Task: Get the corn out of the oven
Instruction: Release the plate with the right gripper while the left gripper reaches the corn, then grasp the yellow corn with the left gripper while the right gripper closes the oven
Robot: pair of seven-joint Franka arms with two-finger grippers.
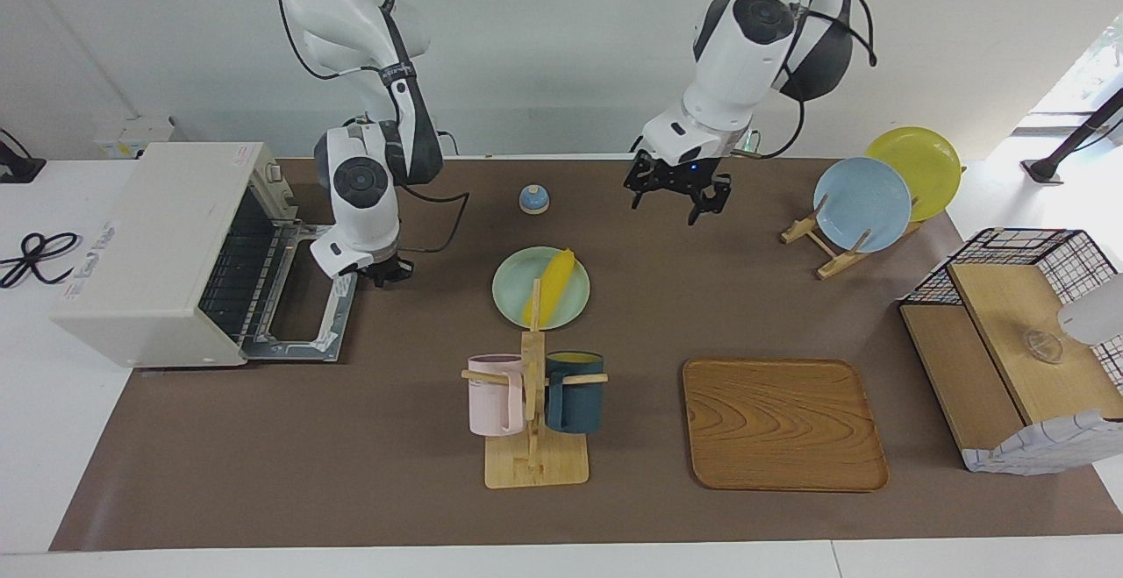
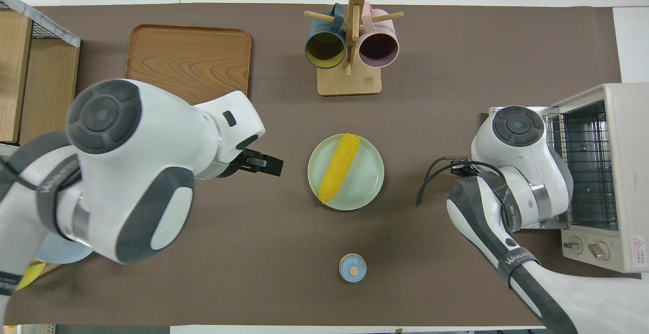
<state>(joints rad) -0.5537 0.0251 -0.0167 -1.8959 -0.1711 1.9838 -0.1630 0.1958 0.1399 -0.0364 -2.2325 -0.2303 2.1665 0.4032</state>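
Note:
The yellow corn [image 1: 551, 287] lies on a pale green plate [image 1: 511, 290] in the middle of the table; it also shows in the overhead view [image 2: 338, 168] on that plate [image 2: 366, 178]. The off-white oven [image 1: 149, 236] stands at the right arm's end with its door [image 1: 307, 297] dropped open and its rack bare [image 2: 583, 161]. My right gripper [image 1: 383, 274] hangs low beside the door's outer edge, holding nothing; the wrist hides it from above. My left gripper [image 1: 675, 196] is open and empty, raised over the table between the plate and the plate rack [image 2: 276, 165].
A mug rack [image 1: 533, 403] with a pink and a dark blue mug stands farther from the robots than the plate. A wooden tray [image 1: 783, 424], a plate rack with blue and yellow plates [image 1: 864, 201], a wire basket shelf [image 1: 1018, 341] and a small blue knob [image 1: 533, 199] are also on the table.

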